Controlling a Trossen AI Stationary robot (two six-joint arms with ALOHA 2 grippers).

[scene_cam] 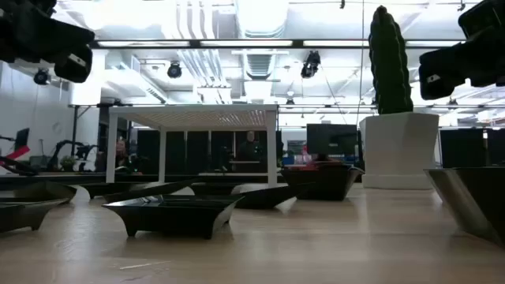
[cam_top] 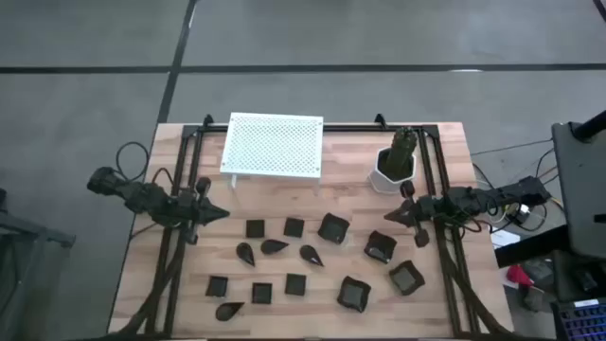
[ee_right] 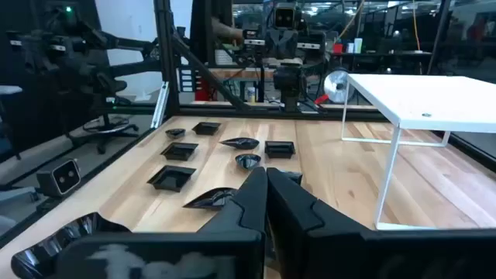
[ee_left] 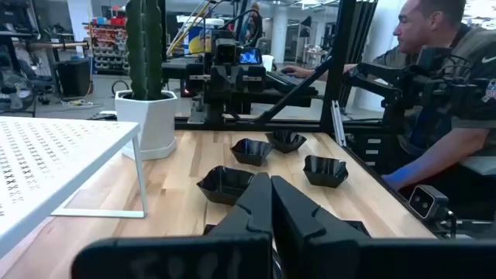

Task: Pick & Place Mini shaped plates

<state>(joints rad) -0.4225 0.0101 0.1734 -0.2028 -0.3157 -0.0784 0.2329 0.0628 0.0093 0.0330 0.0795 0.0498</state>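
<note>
Several mini shaped plates lie flat on the wooden table: small flat squares, teardrop shapes and raised-rim squares. My left gripper hovers shut above the table's left side, left of the plates, its fingers pointing right. Above the right side my right gripper hovers shut, fingers pointing left, between the cactus pot and a raised-rim square. In the wrist views the fingers of both grippers are pressed together with nothing between them.
A white perforated rack stands on thin legs at the table's far middle. The white pot with a green cactus stands at the far right. Black frame rails run along both table sides. A person sits beyond the right edge.
</note>
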